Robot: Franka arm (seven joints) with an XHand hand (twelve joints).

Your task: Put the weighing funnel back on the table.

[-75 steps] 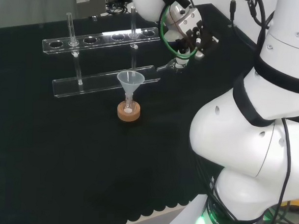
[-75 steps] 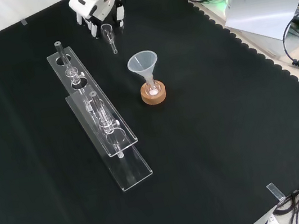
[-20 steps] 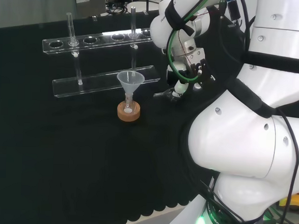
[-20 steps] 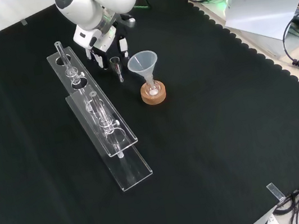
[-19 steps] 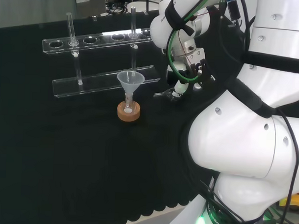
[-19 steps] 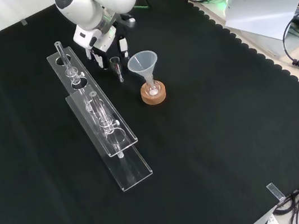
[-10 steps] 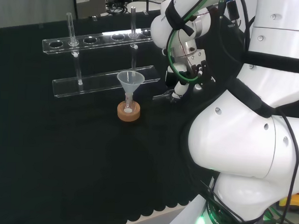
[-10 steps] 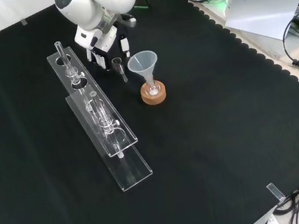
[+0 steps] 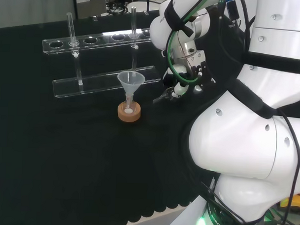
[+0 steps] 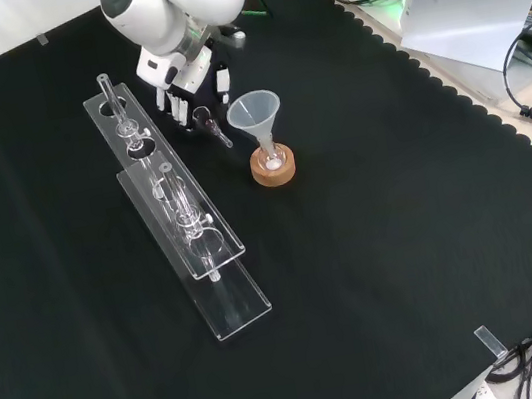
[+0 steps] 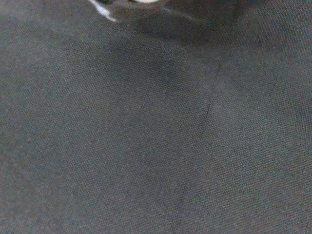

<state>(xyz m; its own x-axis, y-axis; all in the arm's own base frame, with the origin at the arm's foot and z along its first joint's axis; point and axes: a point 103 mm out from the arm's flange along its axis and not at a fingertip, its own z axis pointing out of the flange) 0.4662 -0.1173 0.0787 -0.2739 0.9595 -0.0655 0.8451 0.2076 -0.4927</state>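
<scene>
Toward the upper left of the front view, the hand comes down from the frame's top beside the far end of the clear test-tube rack, its fingers pointing down at the black cloth. They are curled together on the wide end of the weighing funnel, a small clear piece that hangs tilted from the fingertips, its short stem slanting toward the lower right of that frame. Whether the stem's tip touches the cloth I cannot tell. Just right of it stands the funnel, mouth up, its stem in a small flask on a cork ring, apart from the hand. Near the centre of the head view the hand sits right of the funnel, and the weighing funnel juts left from the fingertips, low over the cloth, between the cork ring and the arm's white links. Close under the wrist camera lies bare cloth, with a blurred white bit of the hand showing
</scene>
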